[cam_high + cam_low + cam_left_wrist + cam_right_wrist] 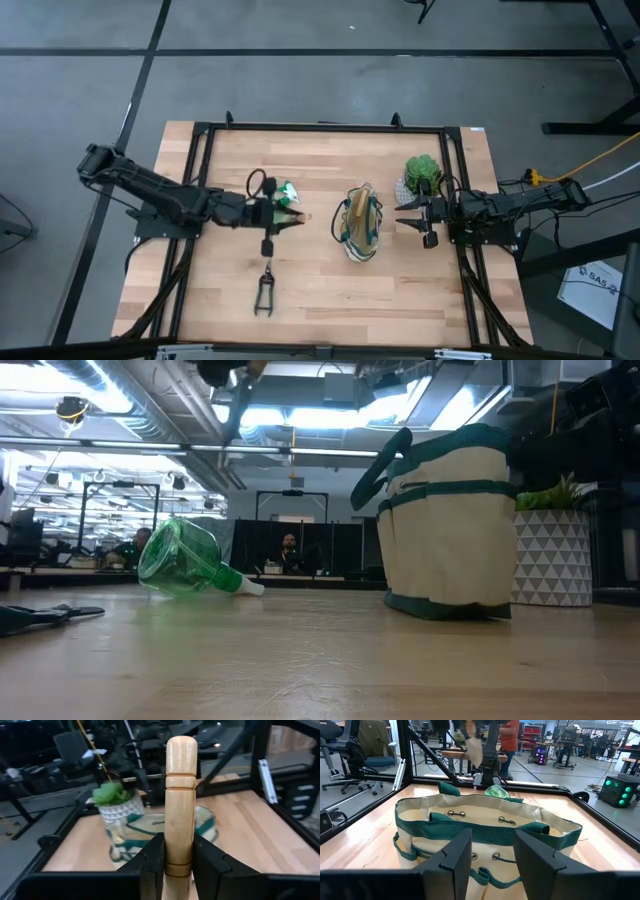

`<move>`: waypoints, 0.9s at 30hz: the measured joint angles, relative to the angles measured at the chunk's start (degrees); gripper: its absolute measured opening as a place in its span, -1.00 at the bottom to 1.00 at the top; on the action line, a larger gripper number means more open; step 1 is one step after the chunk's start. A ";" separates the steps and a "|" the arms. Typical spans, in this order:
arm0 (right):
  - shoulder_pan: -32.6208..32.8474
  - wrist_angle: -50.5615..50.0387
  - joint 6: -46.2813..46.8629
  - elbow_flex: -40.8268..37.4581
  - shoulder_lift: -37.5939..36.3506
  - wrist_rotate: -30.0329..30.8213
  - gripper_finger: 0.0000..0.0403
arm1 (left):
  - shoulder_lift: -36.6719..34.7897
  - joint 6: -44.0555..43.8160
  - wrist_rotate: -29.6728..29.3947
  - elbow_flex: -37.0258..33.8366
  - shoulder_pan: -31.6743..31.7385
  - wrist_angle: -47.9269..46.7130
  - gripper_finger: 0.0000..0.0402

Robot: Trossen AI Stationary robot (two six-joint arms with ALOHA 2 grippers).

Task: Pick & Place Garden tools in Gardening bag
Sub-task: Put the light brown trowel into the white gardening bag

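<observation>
My left gripper [285,217] hangs above the table's middle left, shut on a garden tool with a wooden handle [180,795]. Its metal head hangs down below the gripper. A green spray bottle [190,560] lies on its side on the table just beyond that gripper. Dark pruning shears [265,295] lie flat nearer the front edge. The beige gardening bag [360,225] with green trim stands upright at the centre. My right gripper [492,855] is open and level, right beside the bag's right side, with nothing between its fingers. My left gripper pinches the wooden handle between its two fingers [152,865], at the grooved part [179,862] nearest the head. The fingers lie across the upright handle. Its rounded free end [181,745] points up above the fingers. The tool is lifted clear of the table.
A green plant in a white patterned pot [422,178] stands at the far right behind my right gripper. A black frame [320,128] rims the wooden table. There is bare wood in front of the bag and along the near edge.
</observation>
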 joint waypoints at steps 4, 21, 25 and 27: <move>0.00 -0.01 -0.01 0.00 0.00 0.01 -0.27 | 0.00 -0.04 3.35 0.00 3.67 1.57 -0.68; 0.00 0.01 -0.01 0.00 0.02 0.01 -0.27 | 1.47 -0.50 21.00 0.04 14.44 13.34 -0.68; 0.00 0.01 0.00 0.00 0.02 0.01 -0.27 | 5.48 -0.48 25.44 0.04 16.17 19.46 -0.68; 0.00 0.01 0.01 0.00 0.01 -0.01 -0.27 | 8.24 -0.48 26.55 0.04 16.83 23.04 -0.68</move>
